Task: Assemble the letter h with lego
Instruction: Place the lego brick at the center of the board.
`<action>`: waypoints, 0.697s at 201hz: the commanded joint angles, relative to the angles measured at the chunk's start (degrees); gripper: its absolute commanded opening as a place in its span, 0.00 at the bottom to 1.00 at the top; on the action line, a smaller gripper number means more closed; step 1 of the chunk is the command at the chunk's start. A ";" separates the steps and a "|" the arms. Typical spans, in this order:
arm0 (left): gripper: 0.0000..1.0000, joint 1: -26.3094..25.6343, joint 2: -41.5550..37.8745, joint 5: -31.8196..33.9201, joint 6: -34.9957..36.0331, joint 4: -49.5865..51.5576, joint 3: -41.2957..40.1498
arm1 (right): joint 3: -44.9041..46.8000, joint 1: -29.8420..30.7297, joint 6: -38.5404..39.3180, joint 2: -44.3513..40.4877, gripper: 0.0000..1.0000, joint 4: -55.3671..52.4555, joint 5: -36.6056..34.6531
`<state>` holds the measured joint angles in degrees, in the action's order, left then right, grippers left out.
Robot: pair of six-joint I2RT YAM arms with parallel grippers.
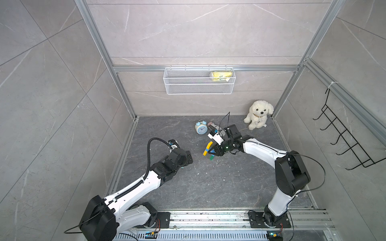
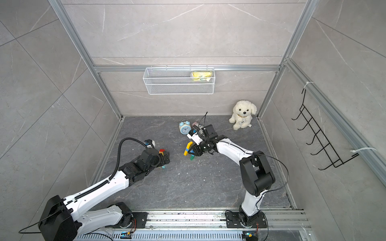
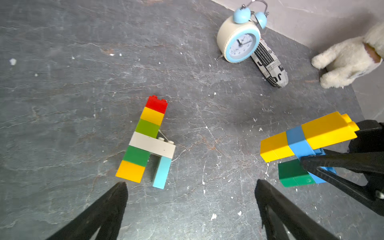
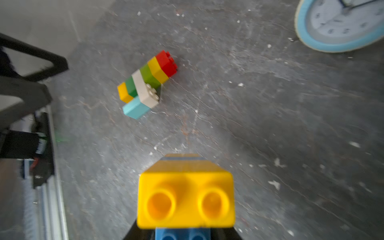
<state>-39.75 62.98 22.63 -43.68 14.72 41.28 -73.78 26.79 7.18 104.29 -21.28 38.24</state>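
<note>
Right hand [image 1: 213, 151] clamped the yellow-blue-green lego piece [image 3: 307, 139], tilted, likely for joining. Left hand [image 3: 191, 184] gaped wide over the striped lego column [image 3: 145, 143] lying flat on the worktop [image 3: 62, 104], probably ready to steady it.

Our lab test cell: aluminium frame [image 1: 146, 68], stone-look wall panels [image 1: 198, 31], left arm [image 1: 133, 188] and right arm [image 1: 261, 151] on a base rail [image 1: 208, 218].

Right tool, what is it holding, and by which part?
The right tool grips the yellow-blue-green lego piece by its blue part; the left tool holds nothing.
</note>
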 commanded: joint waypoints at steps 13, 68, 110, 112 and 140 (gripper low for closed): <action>1.00 1.20 -3.25 4.09 -3.08 1.30 -1.54 | -7.94 0.47 -5.28 9.36 0.21 -12.03 18.16; 0.99 1.70 -2.34 2.94 -3.10 1.01 -1.28 | -30.67 0.59 5.07 25.76 0.33 -38.27 23.15; 0.99 1.87 -2.85 2.75 -3.20 0.77 -1.62 | -39.22 0.64 8.16 33.90 0.38 -47.68 20.34; 0.99 1.87 -2.86 2.76 -3.30 0.75 -1.63 | -39.31 0.66 8.17 34.10 0.38 -47.71 20.18; 0.99 1.95 -2.90 2.45 -3.36 0.68 -1.73 | -39.25 0.91 6.77 34.99 0.44 -46.90 17.95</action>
<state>-38.20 60.73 24.91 -46.15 15.44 39.62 -111.55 27.11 12.95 138.04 -63.68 57.54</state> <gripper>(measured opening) 0.994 0.416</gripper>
